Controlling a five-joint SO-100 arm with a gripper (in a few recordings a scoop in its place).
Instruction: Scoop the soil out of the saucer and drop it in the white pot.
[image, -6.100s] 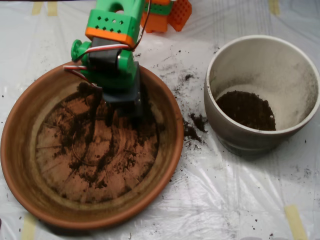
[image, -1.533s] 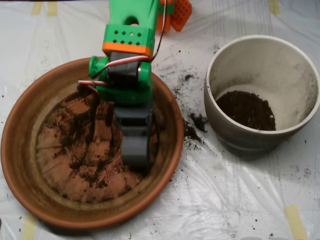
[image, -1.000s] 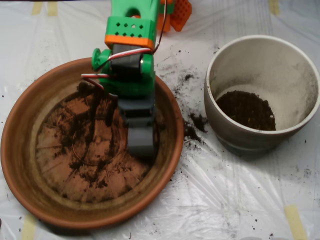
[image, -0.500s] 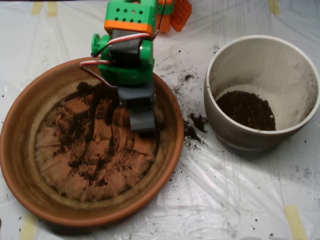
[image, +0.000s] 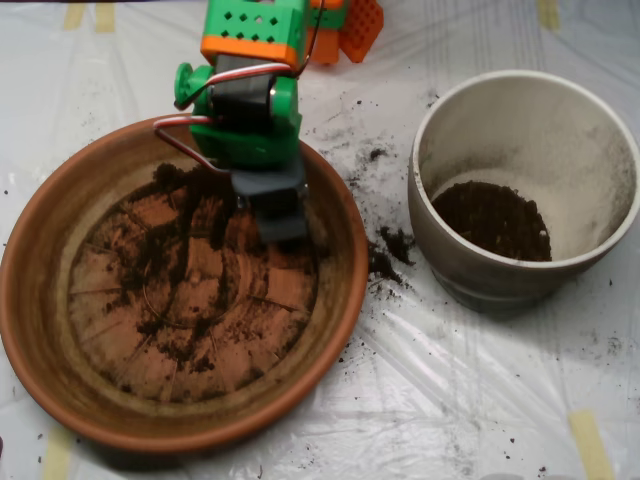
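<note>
Scoop over the saucer's upper right, soil split between two containers.

Overhead view: the terracotta saucer (image: 40, 330) at left holds soil (image: 180, 300) thinly smeared across its ridged base; the white pot (image: 470, 265) at right holds a dark mound. The grey scoop (image: 282, 222) hangs there, whether spread or pressed together I cannot tell.

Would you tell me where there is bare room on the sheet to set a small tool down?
Free: the sheet below the white pot, right of the saucer. Crowded: the gap between them holds spilled soil, and the scoop hangs over the saucer's top.
</note>
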